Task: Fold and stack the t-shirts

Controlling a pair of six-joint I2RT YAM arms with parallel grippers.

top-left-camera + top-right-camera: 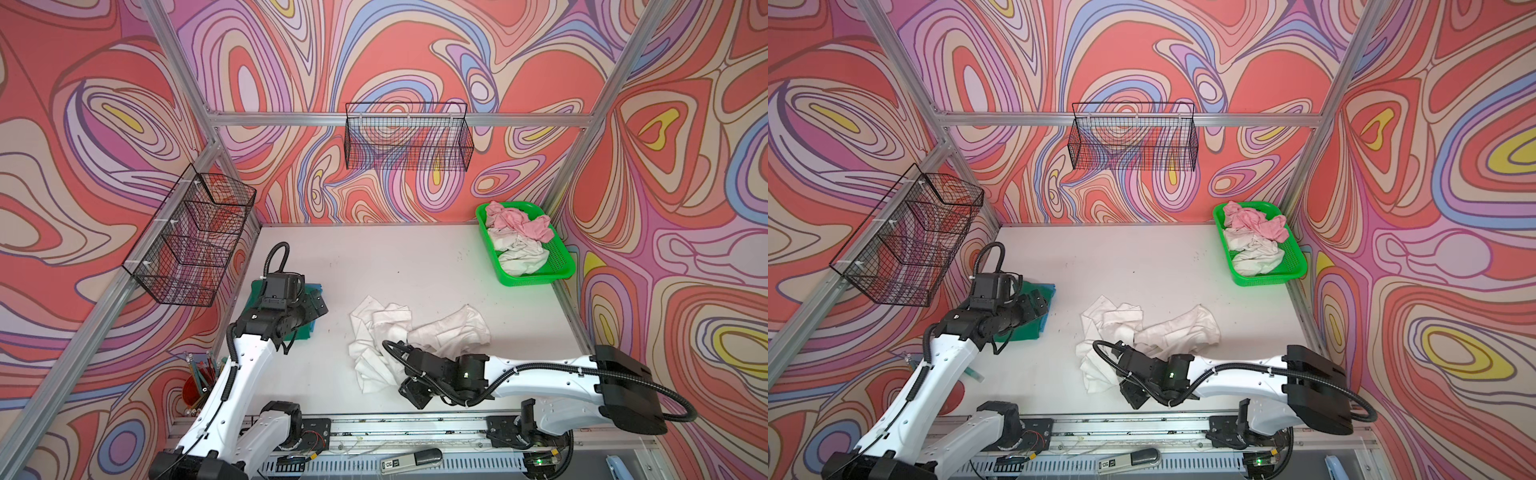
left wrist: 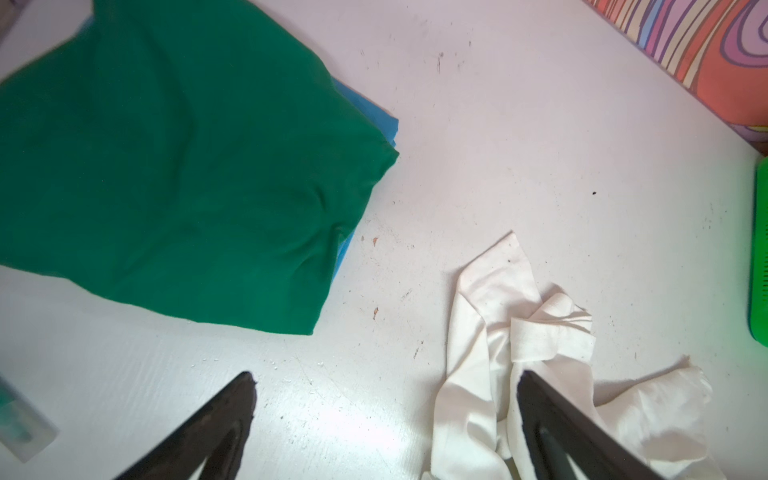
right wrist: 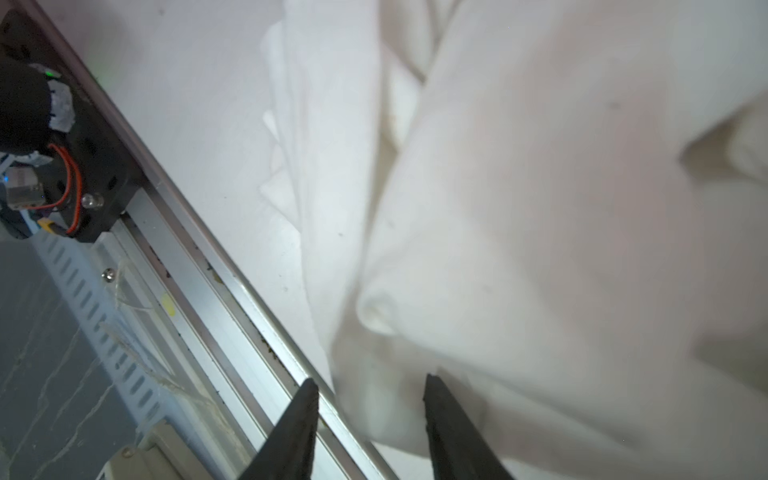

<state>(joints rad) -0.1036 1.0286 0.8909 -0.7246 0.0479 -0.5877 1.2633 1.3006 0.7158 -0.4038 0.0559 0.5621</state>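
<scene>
My right gripper (image 3: 370, 379) has its jaws parted, and I see nothing pinched between them. Its tips hang just over the near edge of the white shirt (image 3: 540, 208), close to the front rail (image 3: 232, 270). In both top views that gripper (image 1: 415, 395) (image 1: 1136, 395) sits low at the shirt's near side, with the arm reaching in across it from the right.

The white shirt (image 1: 374, 332) (image 1: 1104, 324) lies crumpled and unfolded on the table (image 1: 415, 266), about mid-table and nearer the front.

My left gripper (image 2: 387, 374) is spread wide and holds nothing. One finger shows in front of the white shirt (image 2: 478, 332), the other over bare table. In a top view it (image 1: 316, 305) hovers over the green shirt (image 1: 309, 330).

The green shirt (image 2: 187, 187) lies folded at the table's left side, on top of a blue cloth (image 2: 384, 120) whose edge peeks out beneath it, well apart from the white one.

At the far right corner stands the basket (image 1: 528, 280), with a pink shirt (image 1: 523, 222) and an off-white shirt (image 1: 519, 253) bunched inside
</scene>
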